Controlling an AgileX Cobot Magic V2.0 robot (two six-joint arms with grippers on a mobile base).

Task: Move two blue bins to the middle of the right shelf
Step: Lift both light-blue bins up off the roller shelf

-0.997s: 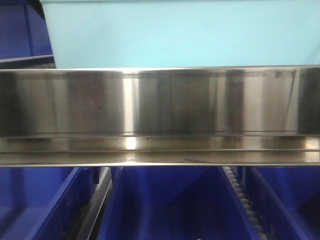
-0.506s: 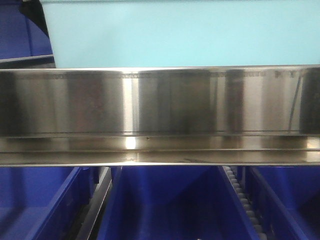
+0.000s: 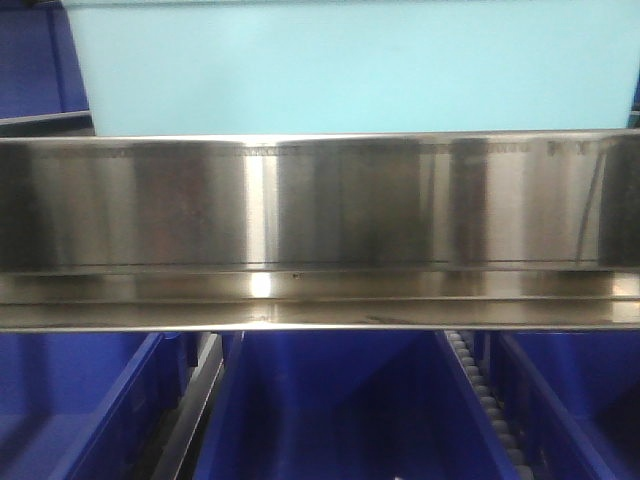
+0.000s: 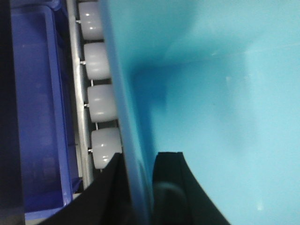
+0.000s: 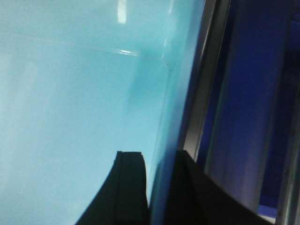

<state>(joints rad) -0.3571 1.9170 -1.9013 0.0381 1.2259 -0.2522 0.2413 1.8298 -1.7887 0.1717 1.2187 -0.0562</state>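
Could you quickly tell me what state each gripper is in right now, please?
Left gripper: closed on a side wall of the light blue bin.
Right gripper: closed on the opposite wall of the same bin.

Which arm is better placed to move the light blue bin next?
Neither alone, probably. The left gripper clamps one wall of the light blue bin, the right gripper another; both should move it together.
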